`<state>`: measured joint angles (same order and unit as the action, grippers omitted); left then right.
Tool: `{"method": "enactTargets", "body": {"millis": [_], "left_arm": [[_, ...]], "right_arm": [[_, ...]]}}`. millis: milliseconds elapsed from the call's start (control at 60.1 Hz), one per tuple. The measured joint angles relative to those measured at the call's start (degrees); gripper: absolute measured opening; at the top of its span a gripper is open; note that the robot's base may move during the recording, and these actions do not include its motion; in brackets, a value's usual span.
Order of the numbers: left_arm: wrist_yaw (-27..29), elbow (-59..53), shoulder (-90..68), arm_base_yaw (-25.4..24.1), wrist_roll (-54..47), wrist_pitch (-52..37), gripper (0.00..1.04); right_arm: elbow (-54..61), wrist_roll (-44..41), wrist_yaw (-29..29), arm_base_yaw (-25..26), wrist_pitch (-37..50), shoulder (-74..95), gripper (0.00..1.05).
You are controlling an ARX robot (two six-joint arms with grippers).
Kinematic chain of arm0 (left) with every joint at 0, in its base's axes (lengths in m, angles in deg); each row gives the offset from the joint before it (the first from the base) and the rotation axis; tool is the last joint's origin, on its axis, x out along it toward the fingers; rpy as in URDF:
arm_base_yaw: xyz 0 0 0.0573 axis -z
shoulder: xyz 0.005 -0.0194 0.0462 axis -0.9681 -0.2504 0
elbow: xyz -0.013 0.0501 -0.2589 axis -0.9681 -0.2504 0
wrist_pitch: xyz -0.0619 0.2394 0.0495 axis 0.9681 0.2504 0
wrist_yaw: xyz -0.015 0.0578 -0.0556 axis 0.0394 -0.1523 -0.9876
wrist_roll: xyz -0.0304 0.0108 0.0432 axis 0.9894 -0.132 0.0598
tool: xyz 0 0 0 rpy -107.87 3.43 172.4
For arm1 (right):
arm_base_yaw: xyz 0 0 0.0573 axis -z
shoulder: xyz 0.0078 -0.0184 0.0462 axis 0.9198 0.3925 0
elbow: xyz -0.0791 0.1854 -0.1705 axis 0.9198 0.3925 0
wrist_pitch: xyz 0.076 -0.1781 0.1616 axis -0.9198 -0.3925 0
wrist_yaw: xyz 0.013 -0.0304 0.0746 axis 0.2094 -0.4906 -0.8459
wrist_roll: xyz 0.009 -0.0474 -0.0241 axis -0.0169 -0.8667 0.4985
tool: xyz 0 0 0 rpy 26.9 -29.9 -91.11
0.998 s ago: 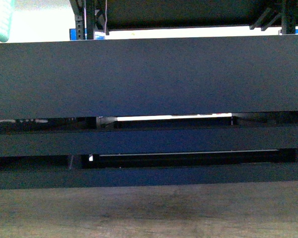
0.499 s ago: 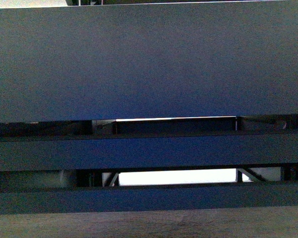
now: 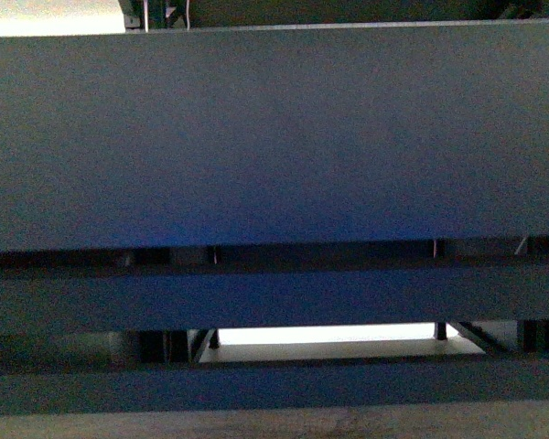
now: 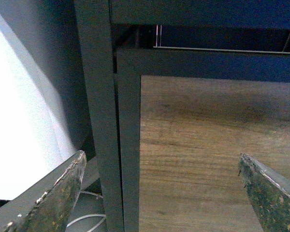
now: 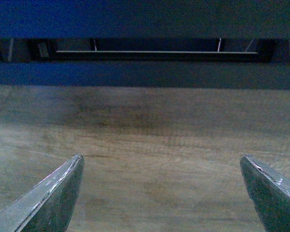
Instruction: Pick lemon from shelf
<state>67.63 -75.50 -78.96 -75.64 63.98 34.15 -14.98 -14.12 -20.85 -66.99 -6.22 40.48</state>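
The deep front lip of the shelf (image 3: 274, 137) blocks almost everything ahead; only thin slots open between the dark bars (image 3: 274, 300) below it. Lower, a solid wood-grain panel (image 5: 145, 145) and, at its left, a black upright (image 4: 99, 121) close the way.

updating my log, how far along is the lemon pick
Done: nothing visible; no lemon shows in any view. In hand: the left gripper and right gripper hang open and empty before the wood-grain panel of the shelf. Remaining: find the lemon on a tier, reach, grasp, lift it out.
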Motion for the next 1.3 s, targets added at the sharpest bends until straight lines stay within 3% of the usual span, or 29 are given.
{"method": "enactTargets", "body": {"millis": [1297], "left_arm": [[0.0,0.0,0.0,0.0,0.0,0.0,0.97]], "right_arm": [[0.0,0.0,0.0,0.0,0.0,0.0,0.97]]}}
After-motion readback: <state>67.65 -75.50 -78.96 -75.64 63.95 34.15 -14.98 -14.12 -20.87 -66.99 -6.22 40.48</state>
